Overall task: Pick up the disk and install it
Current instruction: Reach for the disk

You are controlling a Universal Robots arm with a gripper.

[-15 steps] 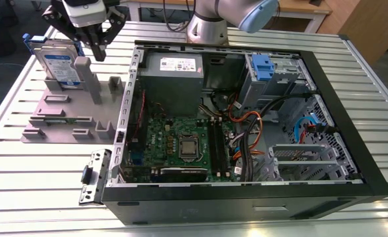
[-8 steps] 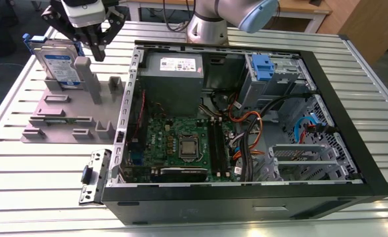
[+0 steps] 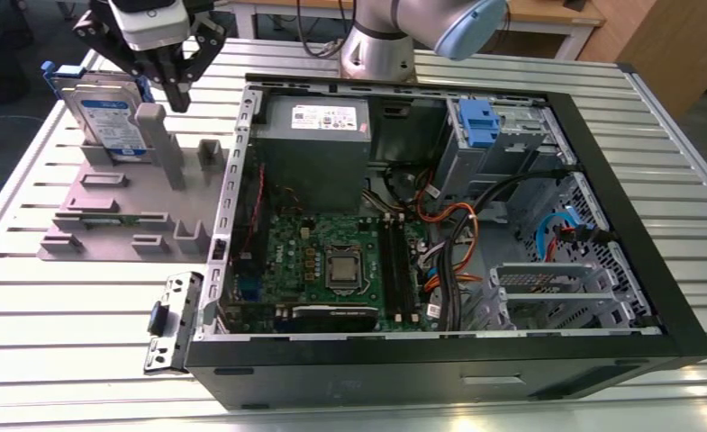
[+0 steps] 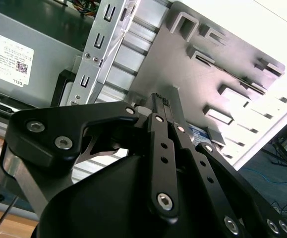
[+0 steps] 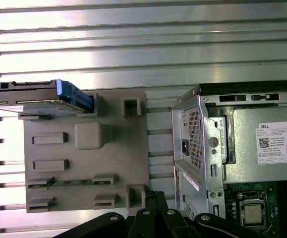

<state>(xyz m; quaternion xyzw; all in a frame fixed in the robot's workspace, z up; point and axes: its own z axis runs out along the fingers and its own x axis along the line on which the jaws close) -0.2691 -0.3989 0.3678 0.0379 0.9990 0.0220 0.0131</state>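
Observation:
The disk point(image 3: 107, 121) stands on edge in a slot at the far end of the grey fixture plate point(image 3: 101, 225), silver with a white-and-blue label and a blue bracket around it. In the first wrist view the disk point(image 5: 34, 96) shows edge-on at one corner of the plate point(image 5: 128, 148). My gripper point(image 3: 181, 99) hangs above the plate just to the exterior view's right of the disk, apart from it. Its black fingers meet at the tips in both wrist views, the gripper point(image 4: 161, 99) point(image 5: 153, 197) shut with nothing held.
The open computer case point(image 3: 641, 225) lies to the exterior view's right of the plate, with a grey power-supply box point(image 3: 317, 135), a drive cage with a blue latch point(image 3: 479, 121), the motherboard point(image 3: 329, 261) and cables point(image 3: 449, 243). A loose metal bracket point(image 3: 170, 322) lies on the slatted table point(image 3: 40, 360).

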